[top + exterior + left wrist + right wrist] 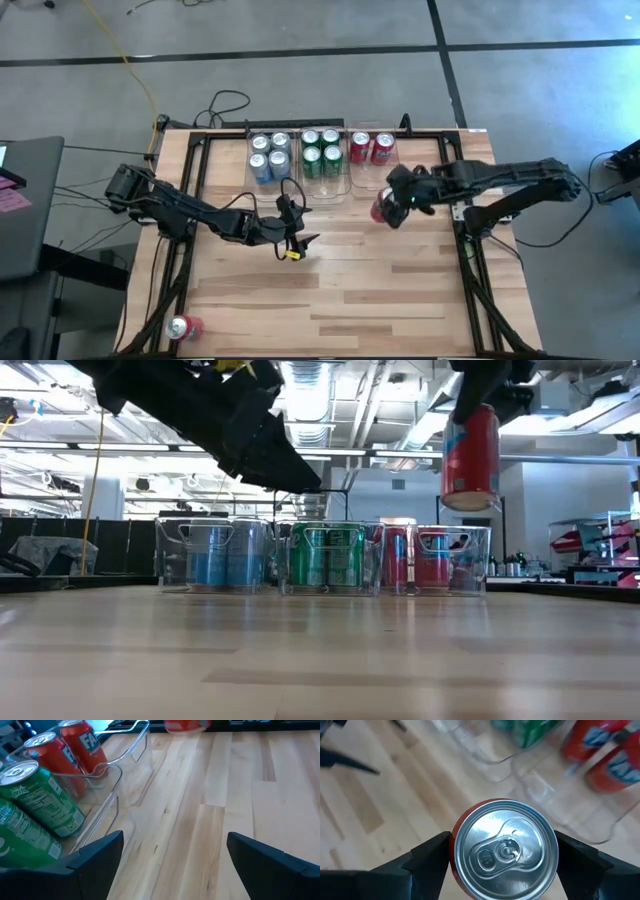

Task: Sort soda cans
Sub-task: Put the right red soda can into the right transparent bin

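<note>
In the right wrist view the held red can (504,851) shows only its silver top, its body hidden below, and the red cans (602,750) in the bin beyond are blurred and cut by the edge. In the low view the held can's top is hidden by the right gripper (487,395). In the left wrist view it is cut off.

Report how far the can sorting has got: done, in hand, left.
Done: four blue cans and four green cans sit in their clear bins, and two red cans in the third. In hand: the right gripper holds a red can lifted above the table near the red bin. Left: a last red can at the table's near left corner. The left gripper is open and empty.
</note>
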Controlling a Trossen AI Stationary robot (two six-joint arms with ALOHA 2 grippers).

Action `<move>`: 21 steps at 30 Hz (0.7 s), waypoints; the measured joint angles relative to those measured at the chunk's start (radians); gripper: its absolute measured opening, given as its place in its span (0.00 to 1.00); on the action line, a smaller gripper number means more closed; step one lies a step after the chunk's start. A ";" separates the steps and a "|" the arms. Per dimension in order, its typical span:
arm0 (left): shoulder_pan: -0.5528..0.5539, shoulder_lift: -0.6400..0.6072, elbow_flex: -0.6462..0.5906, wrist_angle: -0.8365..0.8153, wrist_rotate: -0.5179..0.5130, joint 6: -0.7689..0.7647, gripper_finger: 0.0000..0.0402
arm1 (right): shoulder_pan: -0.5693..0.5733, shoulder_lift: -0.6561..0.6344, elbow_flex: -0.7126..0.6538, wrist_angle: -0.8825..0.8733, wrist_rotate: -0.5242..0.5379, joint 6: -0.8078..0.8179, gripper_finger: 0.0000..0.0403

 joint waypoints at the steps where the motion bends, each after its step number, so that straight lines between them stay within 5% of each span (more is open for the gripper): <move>1: 0.001 0.000 0.000 -0.003 0.000 -0.003 0.88 | -0.021 -0.007 0.000 0.001 0.000 -0.011 0.82; 13: 0.021 0.000 0.000 -0.012 0.000 -0.012 0.88 | -0.321 -0.016 0.001 0.011 -0.005 -0.248 0.82; 21: 0.039 0.001 0.001 -0.018 -0.001 -0.044 0.88 | -0.486 0.030 0.002 0.180 -0.015 -0.347 0.82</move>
